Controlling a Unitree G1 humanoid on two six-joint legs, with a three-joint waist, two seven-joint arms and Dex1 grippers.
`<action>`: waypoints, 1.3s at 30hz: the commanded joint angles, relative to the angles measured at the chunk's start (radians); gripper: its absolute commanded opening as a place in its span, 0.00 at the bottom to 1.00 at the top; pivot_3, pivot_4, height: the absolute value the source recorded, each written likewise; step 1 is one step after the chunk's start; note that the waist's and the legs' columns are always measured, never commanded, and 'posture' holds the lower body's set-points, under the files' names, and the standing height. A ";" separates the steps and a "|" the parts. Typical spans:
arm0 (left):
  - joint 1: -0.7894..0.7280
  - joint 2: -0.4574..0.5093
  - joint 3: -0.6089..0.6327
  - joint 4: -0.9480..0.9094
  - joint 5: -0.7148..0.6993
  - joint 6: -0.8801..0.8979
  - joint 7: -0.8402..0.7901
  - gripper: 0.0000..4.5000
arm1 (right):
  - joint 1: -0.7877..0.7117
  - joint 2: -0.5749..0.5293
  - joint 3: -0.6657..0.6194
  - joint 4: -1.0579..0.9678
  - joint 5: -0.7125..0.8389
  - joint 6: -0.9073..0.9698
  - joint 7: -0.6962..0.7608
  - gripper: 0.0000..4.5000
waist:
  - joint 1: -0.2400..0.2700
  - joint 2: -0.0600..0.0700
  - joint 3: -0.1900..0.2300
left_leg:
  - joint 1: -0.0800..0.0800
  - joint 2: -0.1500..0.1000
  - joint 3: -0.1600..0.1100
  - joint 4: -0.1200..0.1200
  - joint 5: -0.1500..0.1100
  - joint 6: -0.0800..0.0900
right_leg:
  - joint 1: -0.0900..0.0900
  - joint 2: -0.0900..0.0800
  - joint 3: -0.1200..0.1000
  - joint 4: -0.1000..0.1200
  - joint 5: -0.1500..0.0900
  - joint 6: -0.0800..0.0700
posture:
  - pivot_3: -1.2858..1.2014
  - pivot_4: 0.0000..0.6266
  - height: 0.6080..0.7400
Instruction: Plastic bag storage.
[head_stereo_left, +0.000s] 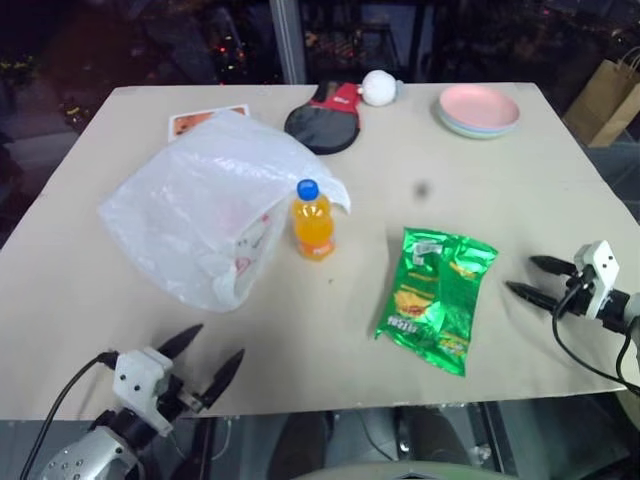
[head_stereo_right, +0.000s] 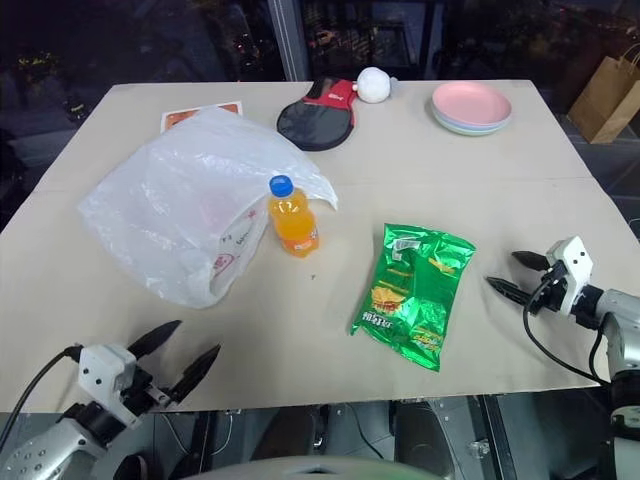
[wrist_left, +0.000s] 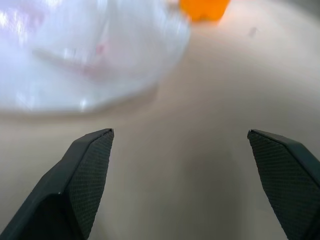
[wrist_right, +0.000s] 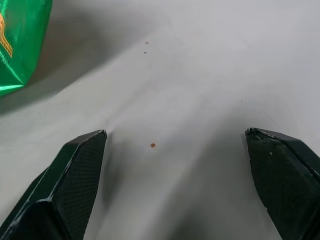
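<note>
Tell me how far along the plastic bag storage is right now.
Nothing looks done yet: the plastic bag lies spread and puffed on the table, beside the orange drink bottle. In hand: nothing; the left gripper is open near the bag's front edge, the right gripper open beside the green snack packet. Grasping, gathering and stowing the bag remain.

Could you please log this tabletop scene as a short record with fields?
plastic bag: crumpled on the table's left half, not held
orange bottle: upright, at the bag's right edge
green snack packet: lying flat, right of the bottle
paddle, white ball, plates: along the far edge
left gripper: open, near the bag
right gripper: open, right of the packet
</note>
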 joint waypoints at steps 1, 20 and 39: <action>-0.073 0.038 0.017 -0.158 -0.088 0.113 0.063 0.99 | -0.011 -0.008 -0.022 -0.027 0.020 -0.004 0.008 1.00 | 0.001 0.000 0.000 | 0.000 0.000 0.000 0.000 0.000 0.000 | 0.000 0.000 0.000 0.000 0.000 0.000 | 0.52 0.24 1.00; -0.674 0.202 -0.213 -0.050 0.316 0.635 0.479 0.99 | -0.111 -0.114 -0.058 -0.894 0.596 0.708 -0.117 1.00 | -0.010 0.001 0.001 | 0.000 -0.002 -0.006 0.001 0.000 0.000 | 0.000 0.001 -0.003 0.006 0.003 0.005 | 0.52 0.24 1.00; -0.950 0.212 -0.441 0.196 0.746 0.578 0.570 0.99 | -0.070 -0.071 -0.005 -1.079 0.653 0.765 -0.260 1.00 | 0.003 -0.002 0.003 | -0.004 -0.003 -0.007 0.001 0.000 0.000 | -0.002 -0.001 -0.005 0.005 0.003 0.005 | 0.52 0.24 1.00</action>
